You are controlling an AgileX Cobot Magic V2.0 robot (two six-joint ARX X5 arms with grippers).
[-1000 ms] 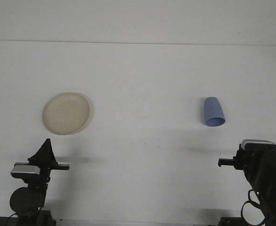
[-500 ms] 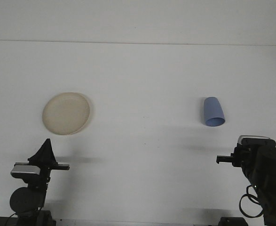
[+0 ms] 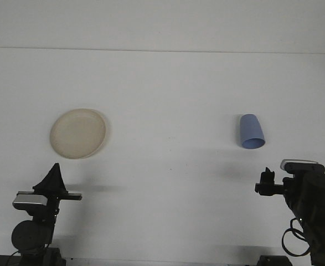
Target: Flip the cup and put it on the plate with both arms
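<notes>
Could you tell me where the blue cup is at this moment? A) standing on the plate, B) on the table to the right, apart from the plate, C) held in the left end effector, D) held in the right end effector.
B: the blue cup sits on the bare table at the right, far from the plate at the left, with neither arm touching it.

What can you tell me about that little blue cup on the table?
The blue cup is plain and smooth, plastic by the look of it, with no handle. It tapers, and its wider end lies toward the camera; whether it lies on its side or stands upside down is unclear. It sits on the white table, right of centre, far from the plate. Nothing else touches it.
</notes>
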